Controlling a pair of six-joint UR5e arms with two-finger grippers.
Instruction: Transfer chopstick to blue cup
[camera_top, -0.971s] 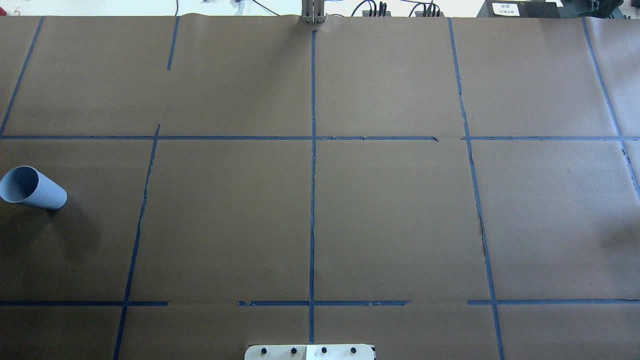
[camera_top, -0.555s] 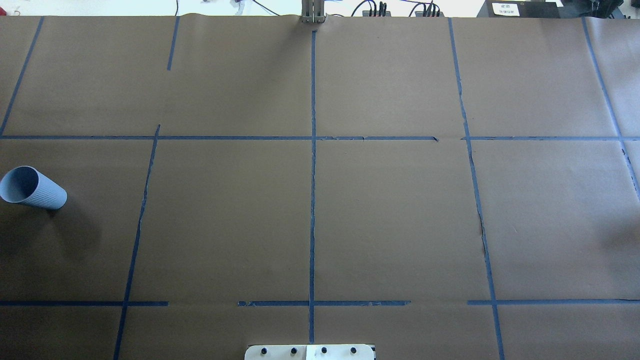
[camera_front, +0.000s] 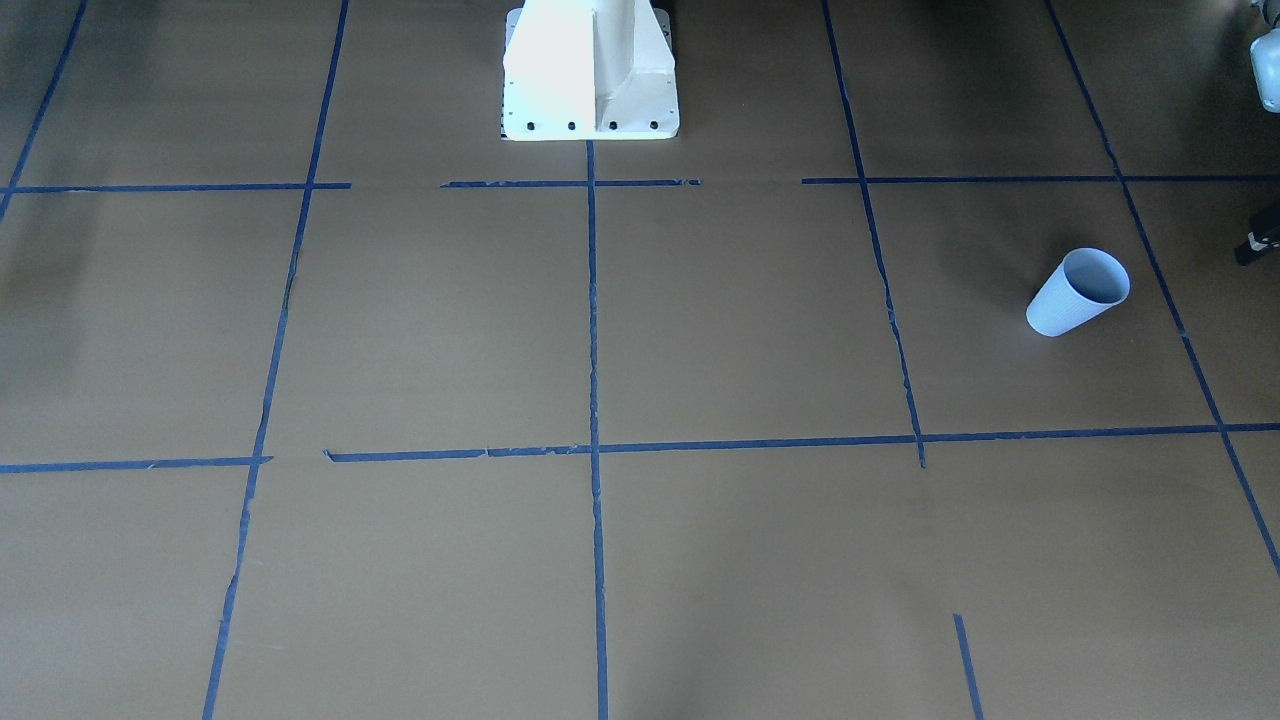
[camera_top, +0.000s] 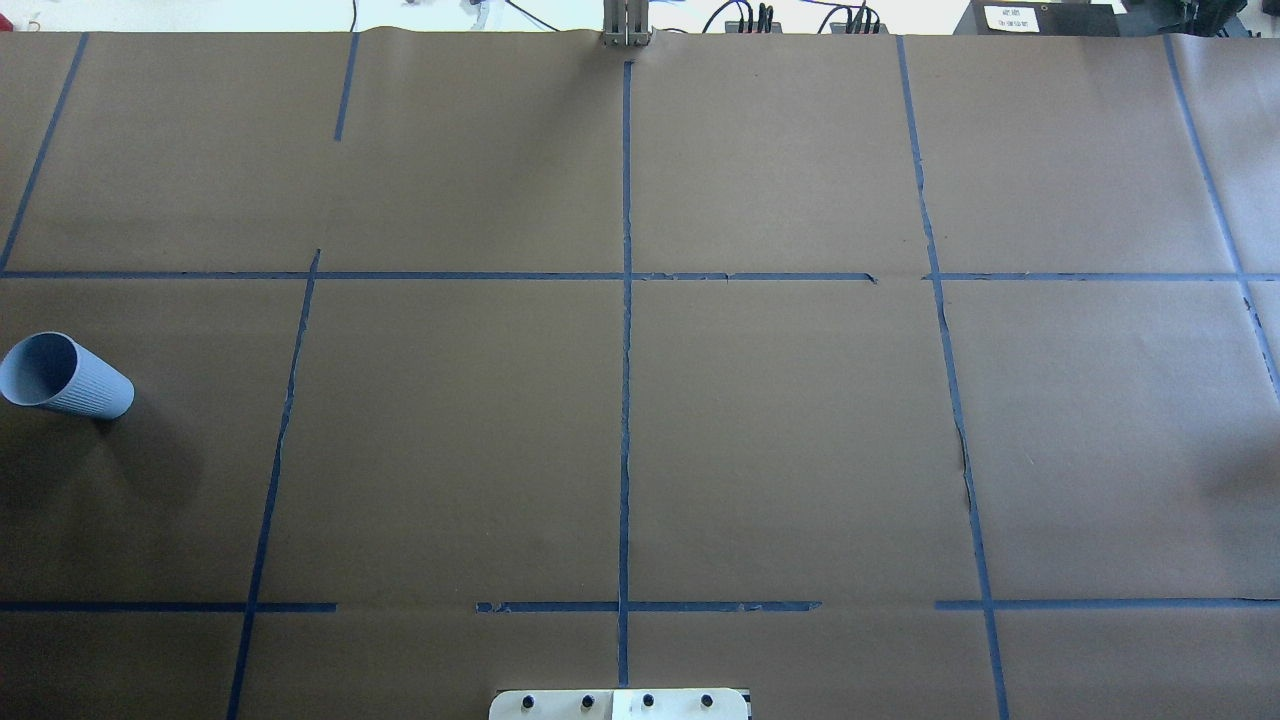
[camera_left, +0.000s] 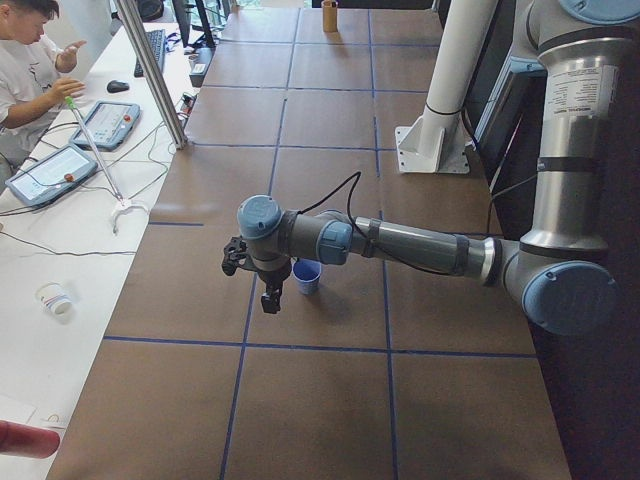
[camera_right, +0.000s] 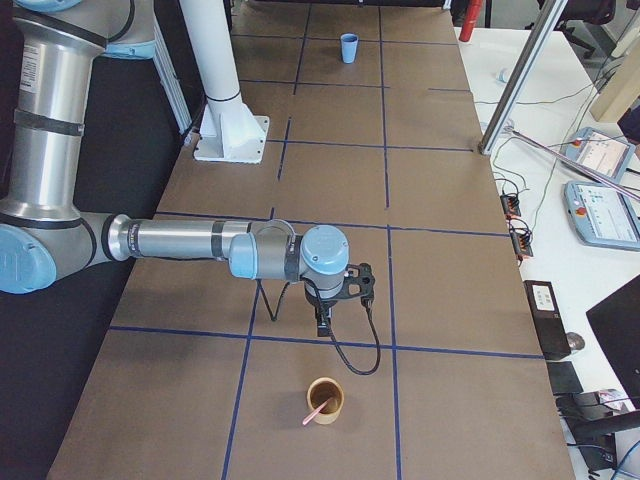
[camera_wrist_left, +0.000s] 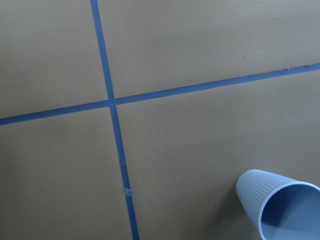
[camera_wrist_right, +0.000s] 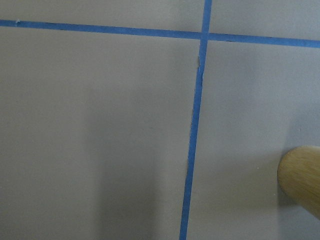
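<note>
The blue cup (camera_top: 65, 377) stands upright near the table's left edge, also in the front view (camera_front: 1078, 292) and at the lower right of the left wrist view (camera_wrist_left: 280, 206). In the left side view my left gripper (camera_left: 272, 298) hangs just beside the blue cup (camera_left: 307, 276), pointing down; I cannot tell whether it is open or shut. The pinkish chopstick (camera_right: 317, 412) leans inside a brown cup (camera_right: 324, 400) at the table's right end. My right gripper (camera_right: 324, 324) hovers a little short of that cup; its state cannot be told.
The white robot pedestal (camera_front: 590, 70) stands at the table's middle edge. Blue tape lines grid the brown paper. A side bench holds tablets (camera_left: 50, 172), cables and a metal post (camera_left: 150, 70), with a person (camera_left: 30, 60) seated there. The brown cup's side (camera_wrist_right: 302, 180) shows in the right wrist view.
</note>
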